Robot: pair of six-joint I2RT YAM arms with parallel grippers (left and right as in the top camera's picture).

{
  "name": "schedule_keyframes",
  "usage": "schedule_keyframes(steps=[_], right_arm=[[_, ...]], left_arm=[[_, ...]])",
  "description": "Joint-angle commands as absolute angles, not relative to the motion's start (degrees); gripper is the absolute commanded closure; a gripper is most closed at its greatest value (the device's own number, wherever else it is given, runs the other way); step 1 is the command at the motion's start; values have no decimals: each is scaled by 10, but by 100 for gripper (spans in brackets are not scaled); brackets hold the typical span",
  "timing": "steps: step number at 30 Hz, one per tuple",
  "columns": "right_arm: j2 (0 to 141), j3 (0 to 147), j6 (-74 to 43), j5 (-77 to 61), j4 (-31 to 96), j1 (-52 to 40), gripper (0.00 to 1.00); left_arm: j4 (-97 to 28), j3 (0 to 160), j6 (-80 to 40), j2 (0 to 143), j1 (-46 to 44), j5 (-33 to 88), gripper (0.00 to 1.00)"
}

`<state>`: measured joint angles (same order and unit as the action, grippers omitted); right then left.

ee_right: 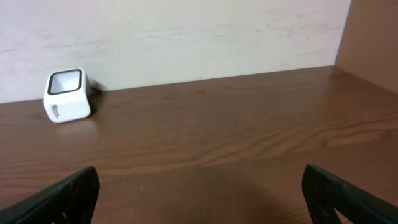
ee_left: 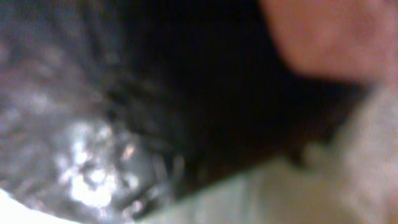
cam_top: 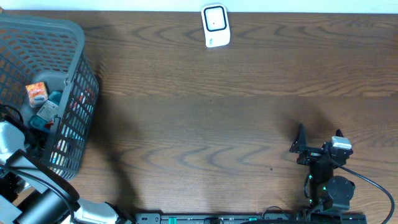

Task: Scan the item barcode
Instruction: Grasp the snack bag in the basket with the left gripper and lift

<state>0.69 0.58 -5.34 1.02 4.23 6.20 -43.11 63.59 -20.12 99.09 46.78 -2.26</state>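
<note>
The grey mesh basket (cam_top: pixel 78 81) at the table's left end holds an orange box (cam_top: pixel 36 93) and a teal-and-white pack (cam_top: pixel 47 111). My left gripper (cam_top: pixel 37 126) reaches down into the basket beside the teal-and-white pack, half hidden by the basket wall. The left wrist view is a close blur of dark mesh (ee_left: pixel 93 124), a pale surface (ee_left: pixel 280 193) and an orange-pink patch (ee_left: pixel 329 31), and it shows neither the fingers nor what they touch. The white barcode scanner (cam_top: pixel 216 25) (ee_right: pixel 65 95) stands at the far edge. My right gripper (cam_top: pixel 319 133) (ee_right: pixel 202 196) hovers open and empty at the front right.
Bare brown tabletop (cam_top: pixel 205 124) lies between the basket and the right arm. A pale wall (ee_right: pixel 186 37) rises behind the scanner. The arm bases and cables (cam_top: pixel 336 193) sit along the front edge.
</note>
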Motion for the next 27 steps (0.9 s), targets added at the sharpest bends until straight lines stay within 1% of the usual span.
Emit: schedule_keyframes(steps=[1, 8, 12, 16, 21, 27], right_arm=[[4, 3, -44, 7, 42, 67, 1], [4, 3, -44, 7, 42, 67, 1], [4, 3, -44, 7, 42, 67, 1], [4, 3, -44, 7, 42, 67, 1], [4, 3, -44, 7, 42, 67, 1], [4, 3, -44, 7, 42, 67, 1]], left_arm=[[-437, 641, -202, 1021, 470, 37, 93], [-468, 703, -202, 991, 469, 43, 93], [-482, 738, -200, 962, 469, 83, 93], [-479, 765, -200, 915, 469, 134, 93], [-476, 800, -200, 848, 469, 140, 93], [-442, 803, -215, 763, 469, 141, 93]])
